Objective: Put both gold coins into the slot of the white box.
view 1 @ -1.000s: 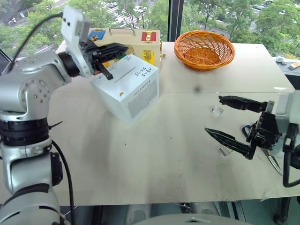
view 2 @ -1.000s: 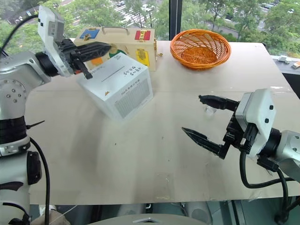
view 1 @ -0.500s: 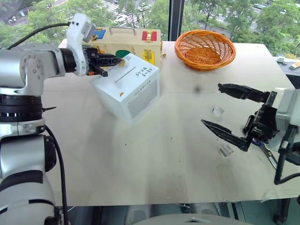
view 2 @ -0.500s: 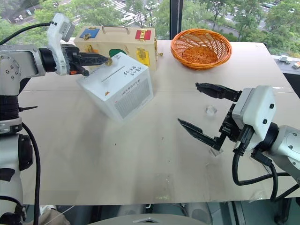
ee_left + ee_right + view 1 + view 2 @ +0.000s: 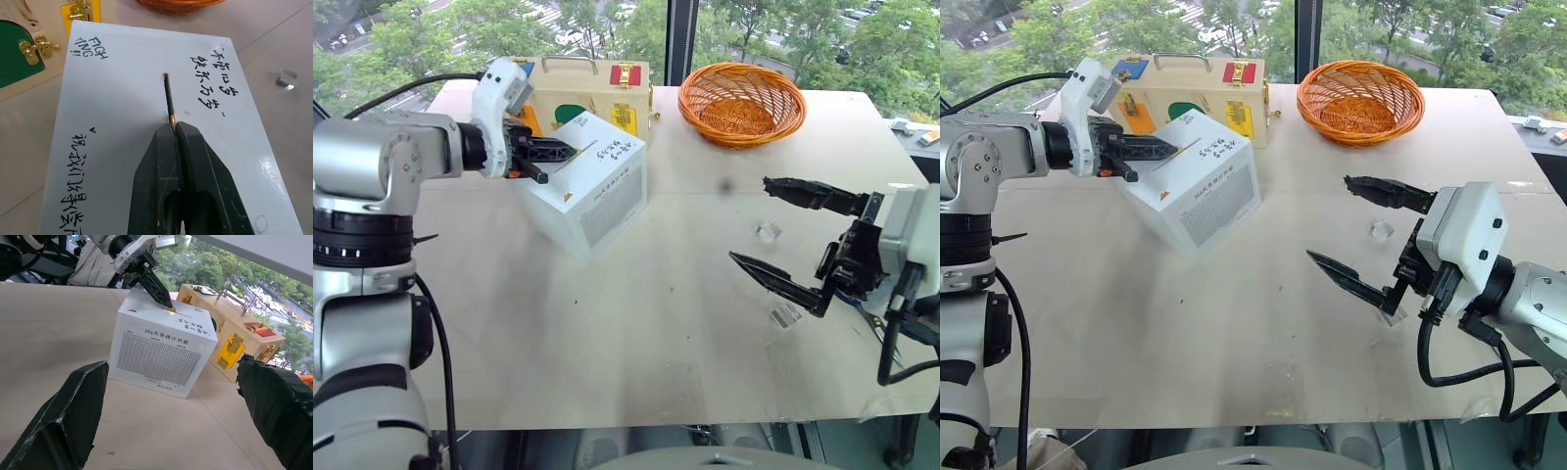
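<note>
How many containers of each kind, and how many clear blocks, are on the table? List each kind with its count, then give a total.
White box: 1
Wooden case: 1
Wicker basket: 1
Clear blocks: 2
Total: 5

left gripper (image 5: 173,128) pinched tight, fingers together, pointing to the right and slightly down from a raised arm. right gripper (image 5: 783,235) held level, fingers spread wide, holding nothing.
</note>
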You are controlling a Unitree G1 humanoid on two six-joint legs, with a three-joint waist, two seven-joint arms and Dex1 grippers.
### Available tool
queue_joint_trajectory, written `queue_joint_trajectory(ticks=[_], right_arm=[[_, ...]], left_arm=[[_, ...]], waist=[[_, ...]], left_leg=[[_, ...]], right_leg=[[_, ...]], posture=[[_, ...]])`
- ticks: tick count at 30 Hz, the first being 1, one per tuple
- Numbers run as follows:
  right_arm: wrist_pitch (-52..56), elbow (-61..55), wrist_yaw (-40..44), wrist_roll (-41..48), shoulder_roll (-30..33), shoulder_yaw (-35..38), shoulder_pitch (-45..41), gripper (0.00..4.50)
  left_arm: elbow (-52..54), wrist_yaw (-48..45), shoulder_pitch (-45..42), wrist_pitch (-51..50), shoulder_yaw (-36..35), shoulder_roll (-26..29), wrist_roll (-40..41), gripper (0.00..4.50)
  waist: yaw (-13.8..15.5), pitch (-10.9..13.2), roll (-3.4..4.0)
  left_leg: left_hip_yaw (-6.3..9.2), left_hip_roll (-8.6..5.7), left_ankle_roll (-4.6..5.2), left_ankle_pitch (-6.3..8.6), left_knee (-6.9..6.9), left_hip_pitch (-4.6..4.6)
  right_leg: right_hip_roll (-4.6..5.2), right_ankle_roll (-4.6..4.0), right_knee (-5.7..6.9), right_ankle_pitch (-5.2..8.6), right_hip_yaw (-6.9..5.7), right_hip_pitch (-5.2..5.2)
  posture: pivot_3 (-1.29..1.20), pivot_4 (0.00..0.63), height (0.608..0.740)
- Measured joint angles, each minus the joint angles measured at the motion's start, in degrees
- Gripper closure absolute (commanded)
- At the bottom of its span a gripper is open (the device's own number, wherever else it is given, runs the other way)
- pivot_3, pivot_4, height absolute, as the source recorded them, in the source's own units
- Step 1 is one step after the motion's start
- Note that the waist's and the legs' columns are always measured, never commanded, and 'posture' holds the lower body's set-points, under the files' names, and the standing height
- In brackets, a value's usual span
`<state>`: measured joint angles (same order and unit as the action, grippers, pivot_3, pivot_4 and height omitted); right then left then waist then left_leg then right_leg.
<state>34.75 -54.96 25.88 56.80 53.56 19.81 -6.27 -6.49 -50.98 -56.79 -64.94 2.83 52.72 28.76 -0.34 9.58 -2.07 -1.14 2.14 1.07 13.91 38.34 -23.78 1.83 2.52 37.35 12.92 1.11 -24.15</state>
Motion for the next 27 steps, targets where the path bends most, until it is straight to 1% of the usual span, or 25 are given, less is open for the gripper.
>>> queue_joint_trajectory(ticks=[1,2,3,6,8,9,11,12,13,14,17,18,19,20,21,22,23,24,26,27], right_arm=[[0.0,0.0,0.0,0.0,0.0,0.0,0.1,0.01],[0.0,0.1,0.1,0.0,0.0,0.0,0.2,0.00],[0.0,0.1,0.1,0.0,0.0,0.0,0.3,0.00],[0.2,0.1,0.1,0.1,0.0,0.1,1.1,0.00],[0.3,0.2,0.1,0.3,0.0,0.3,1.9,0.00],[0.5,0.4,0.1,0.4,0.0,0.6,2.8,0.00],[0.8,1.0,0.2,0.3,0.1,1.2,4.0,0.00],[0.8,1.2,0.2,0.0,0.1,1.5,4.5,0.00],[0.8,1.2,0.6,-0.2,0.0,2.4,5.9,0.00],[0.8,1.2,0.7,-0.3,0.0,2.9,6.5,0.00],[0.5,1.4,1.7,-1.6,-1.2,6.4,11.6,0.00],[-0.2,0.9,3.4,-2.6,-2.5,9.5,16.6,0.00],[-0.3,1.1,4.3,-3.3,-3.4,11.1,19.6,0.00],[-0.5,1.4,6.3,-4.7,-4.8,13.6,24.5,0.00],[-2.1,1.4,9.8,-6.7,-7.7,17.8,31.5,0.00],[-2.6,1.8,11.5,-7.9,-9.2,19.6,35.3,0.00],[-3.2,2.2,13.4,-9.3,-10.4,21.4,38.7,0.00],[-4.9,2.3,16.0,-11.2,-12.2,23.9,42.8,0.00],[-6.6,2.5,18.4,-13.2,-13.6,25.8,46.5,0.00],[-8.9,2.7,20.8,-15.7,-15.0,26.6,49.8,0.00]], left_arm=[[1.0,0.0,0.7,1.1,0.0,0.0,-0.5,4.50],[1.9,0.4,1.5,2.2,-0.1,-0.2,-0.8,4.24],[2.3,0.6,1.8,2.6,-0.1,-0.3,-0.8,4.08],[3.6,2.1,2.3,2.9,-4.2,-3.4,1.0,3.10],[3.8,2.1,2.3,2.6,-7.9,-4.7,3.7,3.10],[4.7,1.3,2.5,1.8,-11.6,-5.5,6.9,3.10],[9.2,0.5,4.4,1.6,-17.2,-7.1,12.2,3.10],[11.7,-0.1,5.7,1.5,-18.7,-7.7,14.4,3.10],[16.9,-1.1,9.5,0.6,-19.9,-7.7,17.7,3.10],[18.6,-1.5,11.0,0.4,-20.0,-7.7,18.8,3.10],[28.6,-2.8,18.9,-0.5,-19.9,-8.5,24.8,3.10],[33.5,-4.2,24.3,2.0,-19.8,-7.7,24.8,3.10],[35.8,-5.2,27.8,3.0,-19.6,-7.3,24.8,3.10],[38.0,-6.4,32.3,5.1,-19.0,-7.2,24.1,3.10],[40.2,-8.1,39.3,8.6,-19.2,-6.6,22.8,3.10],[40.6,-8.8,43.0,9.5,-19.2,-6.5,22.1,3.10],[40.6,-9.2,46.0,10.6,-19.3,-6.5,21.5,3.10],[40.7,-10.2,50.0,13.5,-20.0,-6.2,20.0,3.10],[40.5,-10.6,53.0,15.8,-20.6,-5.8,18.4,3.10],[40.4,-10.6,54.8,18.0,-21.0,-5.8,17.5,3.10]], waist=[[0.0,0.0,0.00],[0.1,0.0,0.00],[0.1,0.0,0.00],[0.4,0.0,-0.02],[0.4,0.0,-0.02],[0.3,0.0,-0.02],[0.1,0.0,0.00],[0.0,0.0,0.00],[-0.1,0.0,0.01],[-0.1,0.0,0.01],[0.0,0.0,0.00],[0.1,-0.1,0.05],[0.1,-0.1,0.07],[0.3,-0.1,0.08],[0.3,-0.1,0.12],[0.5,-0.2,0.15],[0.6,-0.1,0.15],[0.7,-0.2,0.16],[0.8,-0.1,0.16],[0.8,-0.1,0.14]], left_leg=[[0.00,0.00,0.00,0.00,0.00,0.01],[0.00,0.00,0.00,0.00,0.00,0.01],[0.01,0.00,0.00,0.00,0.02,0.00],[0.02,0.00,0.00,0.00,0.06,-0.02],[0.00,0.00,0.00,0.00,0.06,-0.02],[0.01,0.01,0.00,0.00,0.06,-0.03],[0.00,0.04,0.00,0.00,0.02,0.02],[0.01,0.05,0.00,0.00,0.02,0.05],[0.00,0.04,-0.01,0.00,0.02,0.04],[0.01,0.06,-0.01,0.00,-0.01,0.07],[0.01,0.06,-0.01,-0.01,0.03,0.05],[-0.01,0.05,-0.01,0.00,-0.03,0.08],[-0.03,0.05,-0.01,0.00,-0.03,0.17],[-0.02,0.05,-0.01,0.00,-0.03,0.16],[-0.02,0.05,-0.01,0.00,-0.04,0.16],[-0.02,0.07,-0.01,0.01,-0.04,0.27],[-0.01,0.09,-0.01,0.01,-0.03,0.26],[-0.03,0.12,-0.01,0.00,-0.02,0.28],[-0.02,0.17,-0.01,0.01,0.00,0.60],[0.03,0.25,-0.02,0.02,-0.02,0.92]], right_leg=[[0.01,0.00,0.01,0.00,0.00,0.00],[0.01,0.00,0.01,0.00,0.00,0.00],[0.01,0.00,0.02,0.00,-0.01,0.00],[0.02,0.00,0.04,0.00,-0.02,0.00],[0.03,0.01,0.04,-0.01,0.00,0.00],[0.03,0.01,0.03,-0.01,-0.01,0.00],[0.07,0.02,0.02,-0.01,0.05,0.00],[0.09,0.04,0.10,0.00,0.08,0.00],[0.09,0.05,0.10,0.00,0.07,0.00],[0.09,0.05,0.11,0.00,0.10,0.00],[0.08,0.05,0.14,0.01,0.05,0.01],[0.09,0.05,0.08,0.02,0.07,0.03],[0.09,0.07,0.11,0.04,0.08,0.13],[0.09,0.06,0.09,0.05,0.06,0.12],[0.08,0.05,0.06,0.05,0.06,0.11],[0.08,0.02,0.07,0.08,0.05,0.23],[0.08,-0.14,0.06,0.17,0.03,0.22],[0.07,0.02,0.05,0.29,0.05,0.20],[0.12,0.02,0.05,0.30,0.06,0.48],[0.23,0.01,0.06,0.30,0.15,0.63]], posture=[[0.00,0.150,0.740],[0.00,0.150,0.740],[0.00,0.150,0.740],[0.00,0.150,0.740],[0.00,0.150,0.740],[0.00,0.150,0.740],[0.00,0.150,0.740],[0.00,0.150,0.740],[0.00,0.150,0.740],[0.00,0.150,0.740],[0.00,0.150,0.740],[0.00,0.150,0.740],[0.00,0.150,0.740],[0.00,0.150,0.740],[0.00,0.150,0.740],[0.00,0.150,0.740],[0.00,0.150,0.740],[0.00,0.150,0.740],[0.00,0.150,0.740],[0.00,0.150,0.740]])
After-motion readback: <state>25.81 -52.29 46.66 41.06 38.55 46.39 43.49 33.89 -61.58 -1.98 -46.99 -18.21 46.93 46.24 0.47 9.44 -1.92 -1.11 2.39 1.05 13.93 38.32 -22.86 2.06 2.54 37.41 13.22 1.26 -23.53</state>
